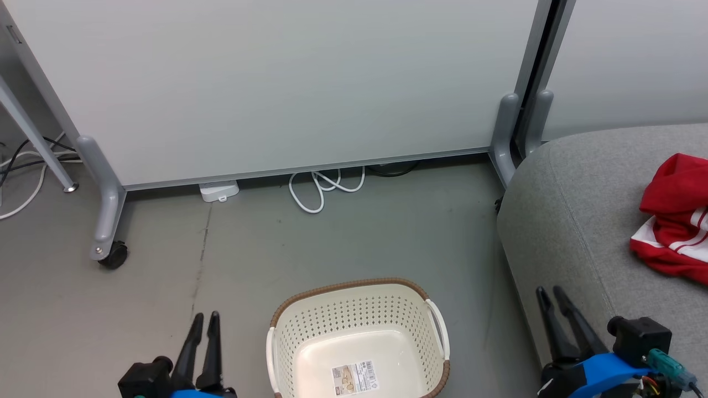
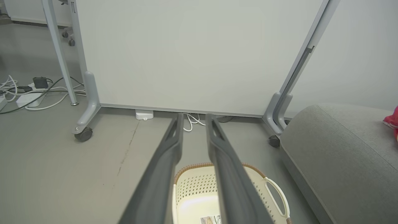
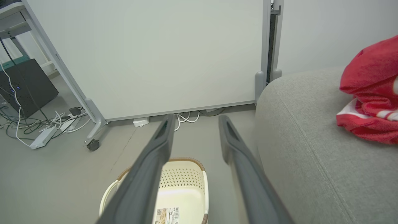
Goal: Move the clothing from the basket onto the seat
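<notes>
Lying on the seat [image 1: 569, 232] right of the basket [image 1: 354, 318], the clothing [image 1: 672, 221]; left gripper [image 1: 206, 317] and right gripper [image 1: 549, 291] fingers apart.

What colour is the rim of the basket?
The rim is brown with a woven look; the head view shows it best.

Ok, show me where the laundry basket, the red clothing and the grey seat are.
basket [image 1: 354, 309]: head view, on its perforated back wall, below the brown rim.
clothing [image 1: 677, 190]: head view, on the upper red fold of the heap.
seat [image 1: 558, 232]: head view, on bare grey fabric left of the clothing.
</notes>
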